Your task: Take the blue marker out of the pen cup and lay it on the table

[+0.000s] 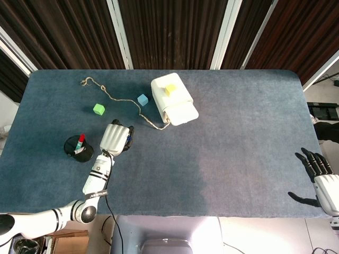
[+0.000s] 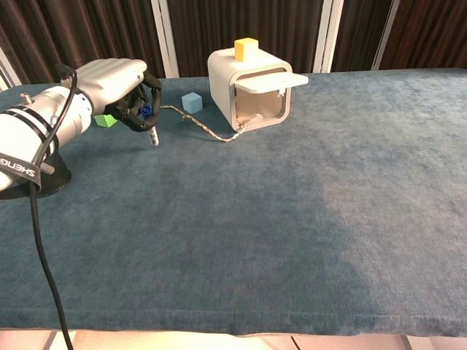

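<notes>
My left hand (image 1: 116, 138) (image 2: 120, 93) hovers over the table right of the pen cup, its fingers curled around the blue marker (image 2: 148, 124). The marker's blue cap shows between the fingers and its white tip points down toward the cloth. The black mesh pen cup (image 1: 78, 148) stands at the table's left with a red-capped marker (image 1: 81, 139) and another pen inside; in the chest view my forearm hides most of the pen cup (image 2: 52, 175). My right hand (image 1: 318, 174) hangs at the table's right edge, fingers spread, holding nothing.
A white box (image 1: 174, 99) (image 2: 252, 95) with a yellow cube on top stands at the back centre, its flap open. A rope (image 1: 127, 100) trails from it leftward. A small blue cube (image 1: 142, 99) and a green cube (image 1: 98, 109) lie near the rope.
</notes>
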Robot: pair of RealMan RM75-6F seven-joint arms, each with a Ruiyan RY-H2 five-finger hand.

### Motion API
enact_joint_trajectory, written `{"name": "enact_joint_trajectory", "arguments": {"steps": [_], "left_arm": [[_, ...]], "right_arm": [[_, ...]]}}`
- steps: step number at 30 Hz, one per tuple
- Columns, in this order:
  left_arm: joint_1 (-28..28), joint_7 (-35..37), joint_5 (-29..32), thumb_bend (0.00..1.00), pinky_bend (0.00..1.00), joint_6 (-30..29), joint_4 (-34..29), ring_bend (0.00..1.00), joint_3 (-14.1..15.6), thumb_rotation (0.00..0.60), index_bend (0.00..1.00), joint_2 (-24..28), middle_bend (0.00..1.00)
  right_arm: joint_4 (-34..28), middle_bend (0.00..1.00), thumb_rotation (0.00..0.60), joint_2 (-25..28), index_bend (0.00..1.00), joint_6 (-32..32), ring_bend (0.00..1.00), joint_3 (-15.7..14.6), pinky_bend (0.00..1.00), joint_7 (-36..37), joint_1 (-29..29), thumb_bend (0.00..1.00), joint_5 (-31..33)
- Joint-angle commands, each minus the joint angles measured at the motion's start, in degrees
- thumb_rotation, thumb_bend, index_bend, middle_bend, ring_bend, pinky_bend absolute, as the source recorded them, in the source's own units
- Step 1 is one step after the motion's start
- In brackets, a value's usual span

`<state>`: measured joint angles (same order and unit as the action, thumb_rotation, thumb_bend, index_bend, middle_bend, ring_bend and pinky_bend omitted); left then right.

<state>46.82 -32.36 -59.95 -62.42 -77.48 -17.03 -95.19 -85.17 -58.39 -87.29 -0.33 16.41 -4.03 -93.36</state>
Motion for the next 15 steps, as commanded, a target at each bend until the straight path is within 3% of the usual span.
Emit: {"name": "enact_joint_trajectory", "arguments": {"steps": [1, 3, 6, 11, 15], "left_arm": [[0.2, -1.6, 2.2, 0.30, 0.02, 1.3, -1.5, 0.19, 0.3, 0.600, 0.16, 0.2, 0.31], [-1.5, -0.1, 2.3, 0.28, 0.00, 0.3, -8.4, 0.08, 0.2, 0.600, 0.06, 3.3, 0.17], [-4.3, 2.4, -0.7, 0.27, 0.00, -3.4, -14.9, 0.02, 0.9, 0.600, 0.01, 7.5, 0.09], [-11.5, 3.3, -5.5, 0.27, 0.00, -12.5, -22.6, 0.02, 3.6, 0.600, 0.03, 16.1, 0.10], [-18.1, 6.3, -7.2, 0.27, 0.00, -18.2, -24.3, 0.07, 6.1, 0.600, 0.10, 23.4, 0.14]], "right_arm": [[-0.3, 0.02, 0.600, 0.1, 0.00, -0.1, 0.00, 0.1, 0.03, -0.1, -0.1, 0.00, -0.2], [-0.5, 0.02, 0.600, 0.2, 0.00, -0.1, 0.00, 0.1, 0.03, -0.3, -0.2, 0.00, -0.3], [-0.6, 0.02, 0.600, 0.3, 0.00, -0.1, 0.00, 0.1, 0.03, -0.3, -0.2, 0.00, -0.3], [-0.5, 0.02, 0.600, 0.4, 0.00, -0.1, 0.00, 0.0, 0.03, -0.2, -0.1, 0.00, -0.4], [-0.1, 0.02, 0.600, 0.3, 0.00, 0.4, 0.00, -0.2, 0.03, 0.2, -0.2, 0.00, -0.4]]}}
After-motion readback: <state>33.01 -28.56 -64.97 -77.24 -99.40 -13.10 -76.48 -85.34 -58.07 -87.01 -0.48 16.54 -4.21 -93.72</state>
